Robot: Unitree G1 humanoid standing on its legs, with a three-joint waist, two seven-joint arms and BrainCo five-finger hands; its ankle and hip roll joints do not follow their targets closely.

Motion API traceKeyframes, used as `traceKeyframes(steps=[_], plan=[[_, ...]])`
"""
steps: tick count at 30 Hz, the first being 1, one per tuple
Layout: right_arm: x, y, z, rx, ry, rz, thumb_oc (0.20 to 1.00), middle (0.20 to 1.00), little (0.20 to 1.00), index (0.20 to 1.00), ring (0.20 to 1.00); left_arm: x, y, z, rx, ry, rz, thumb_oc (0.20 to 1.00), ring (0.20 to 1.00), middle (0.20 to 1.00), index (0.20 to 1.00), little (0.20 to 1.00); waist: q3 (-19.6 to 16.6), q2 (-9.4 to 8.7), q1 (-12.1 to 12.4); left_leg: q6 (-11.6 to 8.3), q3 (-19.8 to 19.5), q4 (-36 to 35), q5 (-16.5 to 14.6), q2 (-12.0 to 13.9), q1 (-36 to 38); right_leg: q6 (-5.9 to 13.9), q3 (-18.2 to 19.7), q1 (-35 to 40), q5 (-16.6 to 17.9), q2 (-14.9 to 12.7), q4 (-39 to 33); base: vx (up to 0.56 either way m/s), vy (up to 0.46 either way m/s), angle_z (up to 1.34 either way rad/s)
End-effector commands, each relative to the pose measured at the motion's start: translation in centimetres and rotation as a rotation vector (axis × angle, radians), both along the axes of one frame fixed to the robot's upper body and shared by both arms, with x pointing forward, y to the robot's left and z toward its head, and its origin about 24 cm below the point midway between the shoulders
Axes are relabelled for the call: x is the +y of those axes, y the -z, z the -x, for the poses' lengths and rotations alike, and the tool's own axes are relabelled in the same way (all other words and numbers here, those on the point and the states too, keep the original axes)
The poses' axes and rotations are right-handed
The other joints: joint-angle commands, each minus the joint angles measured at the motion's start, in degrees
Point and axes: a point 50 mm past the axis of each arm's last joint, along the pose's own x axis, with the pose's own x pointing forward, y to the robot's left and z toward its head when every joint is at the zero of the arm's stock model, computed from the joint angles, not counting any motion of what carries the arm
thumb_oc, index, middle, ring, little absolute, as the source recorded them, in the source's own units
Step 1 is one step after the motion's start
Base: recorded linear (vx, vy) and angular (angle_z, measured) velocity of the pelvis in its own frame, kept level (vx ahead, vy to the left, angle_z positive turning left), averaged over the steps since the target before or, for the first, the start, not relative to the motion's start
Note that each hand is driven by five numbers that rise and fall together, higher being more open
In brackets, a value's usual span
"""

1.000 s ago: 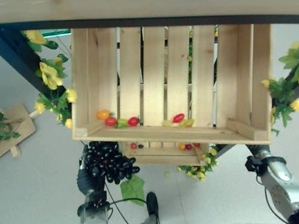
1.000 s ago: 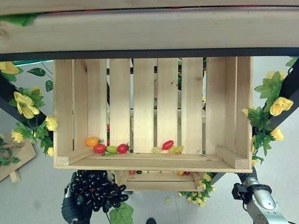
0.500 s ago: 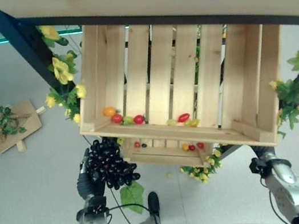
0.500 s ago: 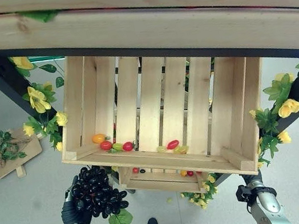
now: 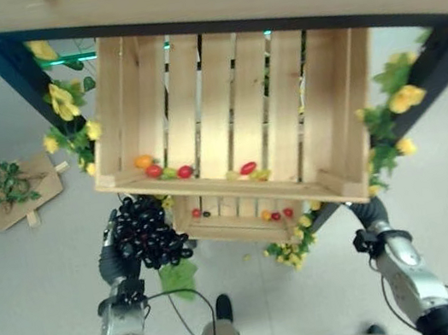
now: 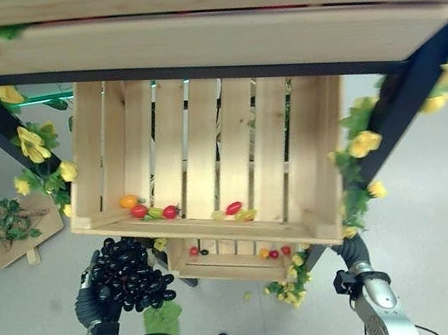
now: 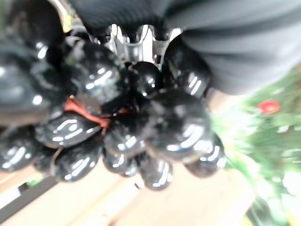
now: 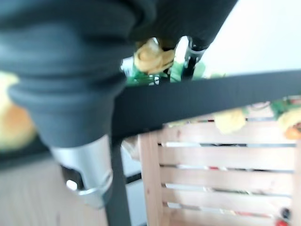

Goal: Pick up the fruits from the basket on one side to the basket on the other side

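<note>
The left wrist view shows the glossy black grape bunch (image 7: pixel 127 122) close up, an orange-red tie through it. In the left eye view's lower left, the left hand (image 5: pixel 112 258) grips it below the wooden crate (image 5: pixel 225 124). Whether the right hand (image 5: pixel 369 213) is open I cannot tell.

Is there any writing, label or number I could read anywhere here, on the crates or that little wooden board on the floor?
None: no readable text.
Wooden crate: bare slats, no print.
Wooden board on the floor: covered by leafy sprigs, no lettering visible.
Black grape bunch in the left hand: no tag or sticker.
</note>
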Motion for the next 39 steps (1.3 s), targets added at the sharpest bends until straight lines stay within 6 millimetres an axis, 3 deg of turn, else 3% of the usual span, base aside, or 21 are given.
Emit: traceKeyframes(steps=[1, 3, 4, 5, 6, 7, 8, 10, 13, 14, 15, 16, 18, 19, 20, 23, 30, 39], plan=[[-2.1, -2.8, -0.5, -0.121, 0.028, 0.071, 1.000, 1.000, 1.000, 1.000, 1.000, -1.1, -2.9, -1.5, -0.159, 0.037, -0.019, 0.200, 0.200, 0.200, 0.200, 0.200, -3.03, -0.38, -0.38, 2.66, -0.80, -5.51, 0.75, -2.29, 1.74, 1.01, -1.16, 2.88, 11.05, -2.19, -4.08, -0.21, -0.248, -0.46], [-2.5, -2.9, -0.5, -0.125, 0.034, 0.083, 1.000, 1.000, 1.000, 1.000, 1.000, -1.6, -2.8, -1.6, -0.157, 0.046, 0.001, 0.200, 0.200, 0.200, 0.200, 0.200, -2.62, -0.02, -0.70, 1.88, -2.30, -6.03, 3.10, -0.91, -0.06, 1.01, -1.85, 3.34, 4.70, 0.15, -2.25, -0.18, -0.156, 0.14], [-2.5, -2.9, -0.5, -0.125, 0.034, 0.083, 1.000, 1.000, 1.000, 1.000, 1.000, -1.6, -2.8, -1.6, -0.157, 0.046, 0.001, 0.200, 0.200, 0.200, 0.200, 0.200, -2.65, -0.01, -0.73, 1.87, -2.33, -6.02, 3.10, -0.91, -0.09, 1.01, -1.88, 3.31, 4.65, 0.14, -2.19, -0.23, -0.168, 0.24], [-2.8, -3.1, -0.4, -0.129, 0.042, 0.091, 1.000, 1.000, 1.000, 1.000, 1.000, -2.1, -2.8, -1.8, -0.163, 0.054, 0.010, 0.200, 0.200, 0.200, 0.200, 0.200, -1.89, 0.71, -1.13, 1.05, -4.40, -6.59, 5.51, -0.02, -1.96, -0.38, -1.68, 3.27, -0.16, 2.45, -0.59, -0.14, -0.123, 0.09], [-2.8, -3.1, -0.4, -0.129, 0.042, 0.092, 1.000, 1.000, 1.000, 1.000, 1.000, -2.1, -2.8, -1.8, -0.163, 0.055, 0.011, 0.200, 0.200, 0.200, 0.200, 0.200, -1.93, 0.79, -1.27, 1.00, -4.58, -6.59, 5.56, 0.03, -2.04, -0.43, -1.85, 3.28, -0.25, 2.51, -0.51, -0.28, -0.222, 0.15], [-3.6, -3.2, -0.2, -0.130, 0.068, 0.111, 1.000, 1.000, 1.000, 1.000, 1.000, -2.7, -2.6, -2.2, -0.154, 0.062, 0.028, 0.200, 0.200, 0.200, 0.200, 0.200, -0.60, 2.16, -1.97, -0.57, -6.45, -7.14, 7.92, 0.38, -3.95, -1.73, -3.42, 3.23, -3.63, 4.38, 2.47, -0.15, -0.101, 0.24], [-3.6, -3.2, -0.2, -0.130, 0.069, 0.111, 1.000, 1.000, 1.000, 1.000, 1.000, -2.7, -2.6, -2.2, -0.154, 0.063, 0.029, 0.200, 0.200, 0.200, 0.200, 0.200, -0.70, 2.26, -2.09, -0.55, -6.62, -7.14, 8.10, 0.41, -4.21, -1.79, -3.57, 3.10, -3.51, 4.45, 2.43, -0.25, -0.196, 0.74], [-5.0, -3.9, 0.3, -0.156, 0.125, 0.122, 1.000, 1.000, 1.000, 1.000, 1.000, -3.8, -2.9, -2.9, -0.171, 0.101, 0.048, 0.200, 0.200, 0.200, 0.200, 0.200, 0.30, 4.07, -4.59, -1.87, -6.20, -7.14, 10.44, 1.19, -7.08, -3.56, -7.84, 4.14, -7.05, 6.08, 5.26, -0.17, -0.122, 0.99], [-5.2, -4.2, 0.0, -0.165, 0.124, 0.137, 1.000, 1.000, 1.000, 1.000, 1.000, -4.0, -3.2, -3.2, -0.193, 0.109, 0.048, 0.200, 0.200, 0.200, 0.200, 0.200, 0.82, 4.01, -5.02, -0.65, -5.81, -5.98, 8.59, 1.23, -4.64, -3.96, -8.93, 4.22, -6.94, 5.45, 6.32, -0.20, -0.085, 1.33], [-4.8, -4.3, -0.3, -0.175, 0.101, 0.127, 1.000, 1.000, 1.000, 1.000, 1.000, -3.7, -3.7, -3.3, -0.215, 0.114, 0.016, 0.200, 0.200, 0.200, 0.200, 0.200, 1.38, 2.11, -4.88, 0.05, -10.48, 4.88, -0.48, -2.19, -3.42, -4.97, -8.32, 3.35, -5.60, 4.51, 6.09, -0.17, -0.100, -0.08], [-4.8, -4.3, -0.3, -0.175, 0.100, 0.126, 1.000, 1.000, 1.000, 1.000, 1.000, -3.6, -3.8, -3.3, -0.215, 0.114, 0.016, 0.200, 0.200, 0.200, 0.200, 0.200, 1.43, 2.13, -4.93, 0.07, -10.54, 5.46, -0.85, -2.19, -3.66, -4.94, -8.36, 3.40, -5.66, 4.52, 6.16, -0.27, -0.146, -0.22], [-4.5, -4.2, -0.5, -0.176, 0.090, 0.113, 1.000, 1.000, 1.000, 1.000, 1.000, -3.6, -4.1, -3.4, -0.230, 0.116, 0.003, 0.200, 0.200, 0.200, 0.200, 0.200, 1.89, 0.74, -4.73, 0.35, -12.35, 11.30, -6.40, -3.99, -2.90, -5.76, -7.93, 3.10, -5.55, 4.42, 5.57, -0.10, -0.043, -0.21], [-4.2, -3.9, -0.5, -0.171, 0.089, 0.090, 1.000, 1.000, 1.000, 1.000, 1.000, -3.3, -4.1, -3.1, -0.232, 0.118, -0.002, 0.200, 0.200, 0.200, 0.200, 0.200, 1.46, 0.58, -4.63, 0.81, -13.75, 10.23, -8.69, -3.94, -0.47, -6.07, -6.83, 3.04, -5.92, 5.70, 5.33, -0.03, 0.011, 0.00], [-4.2, -3.9, -0.5, -0.170, 0.089, 0.090, 1.000, 1.000, 1.000, 1.000, 1.000, -3.3, -4.1, -3.1, -0.231, 0.118, -0.002, 0.200, 0.200, 0.200, 0.200, 0.200, 1.50, 0.59, -4.57, 0.80, -13.70, 10.07, -8.64, -3.90, -0.29, -6.08, -6.78, 3.12, -5.91, 5.74, 5.29, 0.05, 0.112, 0.16], [-4.2, -3.7, -0.3, -0.168, 0.107, 0.069, 1.000, 1.000, 1.000, 1.000, 1.000, -3.1, -4.0, -2.9, -0.221, 0.108, -0.003, 0.200, 0.200, 0.200, 0.200, 0.200, 0.41, 0.95, -5.20, 1.37, -12.84, 4.28, -6.12, -3.08, 1.62, -5.78, -6.68, 2.99, -4.84, 6.95, 4.54, 0.05, 0.104, 0.06], [-4.0, -3.7, -0.3, -0.177, 0.132, 0.048, 1.000, 1.000, 1.000, 1.000, 1.000, -2.8, -4.2, -2.7, -0.222, 0.110, -0.033, 0.200, 0.200, 0.200, 0.200, 0.200, -1.39, 0.44, -5.76, 2.39, -11.51, 0.45, -5.47, -3.25, 3.33, -4.85, -7.50, 2.27, -3.19, 6.72, 3.92, 0.03, 0.103, 0.07], [-2.9, -3.1, -0.7, -0.158, 0.121, -0.001, 1.000, 1.000, 1.000, 1.000, 1.000, -1.7, -4.2, -2.5, -0.201, 0.074, -0.072, 0.200, 0.200, 0.200, 0.200, 0.200, -2.64, -0.89, -5.61, 4.15, -9.48, -2.58, -5.11, -4.51, 5.10, -3.59, -6.49, 0.37, -0.49, 6.27, 4.05, -0.01, 0.084, -0.03], [-2.9, -2.5, -0.6, -0.137, 0.142, -0.014, 1.000, 1.000, 1.000, 1.000, 1.000, -1.2, -4.0, -1.9, -0.189, 0.056, -0.087, 0.200, 0.200, 0.200, 0.200, 0.200, -3.30, -1.05, -5.17, 5.19, -8.36, -3.48, -5.21, -5.53, 6.55, -2.76, -5.93, 0.07, 1.27, 6.22, 3.98, 0.00, 0.036, -0.11]])
